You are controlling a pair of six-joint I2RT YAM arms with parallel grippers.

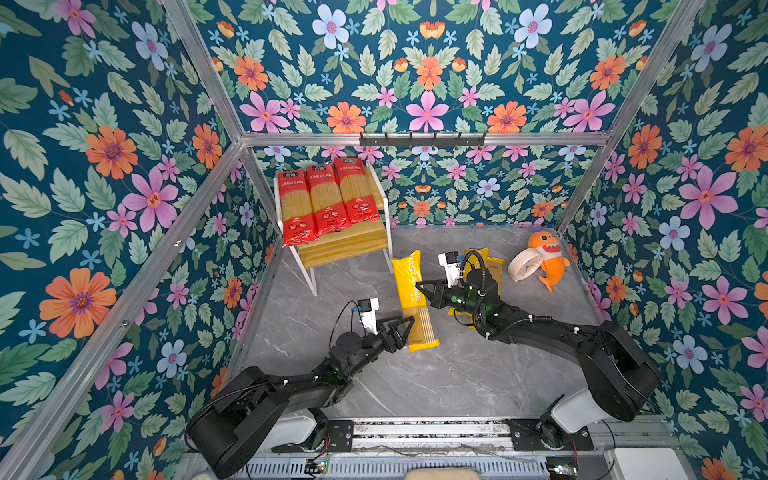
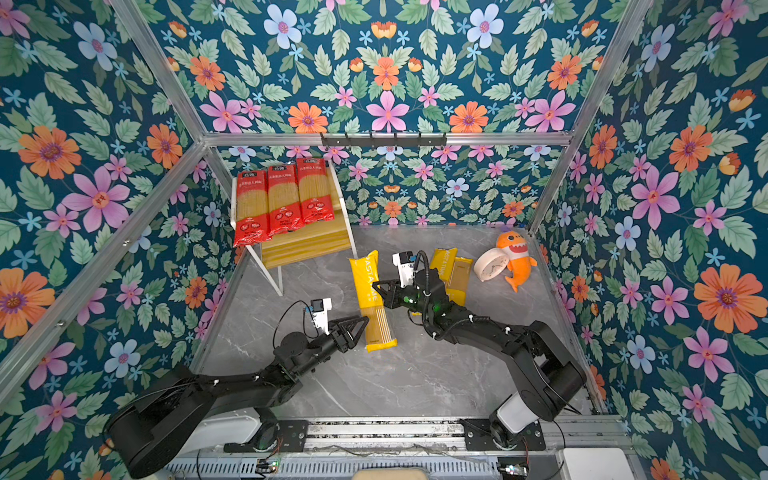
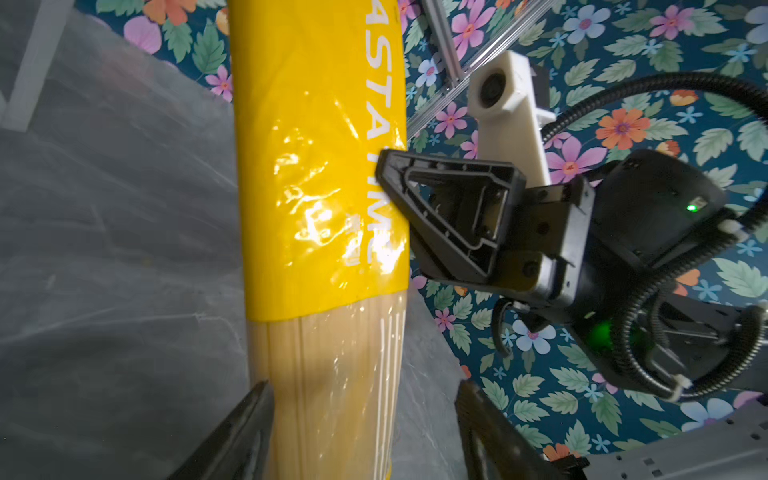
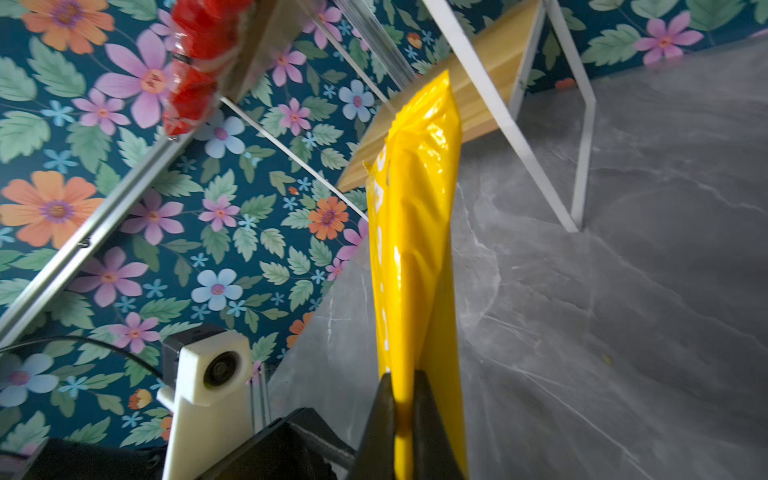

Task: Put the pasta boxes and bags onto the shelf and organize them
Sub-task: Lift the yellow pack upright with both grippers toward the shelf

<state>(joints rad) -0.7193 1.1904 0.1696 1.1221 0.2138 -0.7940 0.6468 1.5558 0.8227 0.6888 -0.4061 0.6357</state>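
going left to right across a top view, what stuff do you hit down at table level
red pasta packs on the shelf → yellow pasta pack → other yellow packs → white clock → orange plush shark

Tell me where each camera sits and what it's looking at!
Both top views: high above, looking down at the table, the shelf, the left gripper and right gripper.
Left wrist: behind the open left gripper, facing the yellow pack and the right gripper.
Right wrist: behind the right gripper, which pinches that pack, facing the shelf.
Shared: both wrist views show the yellow pack.
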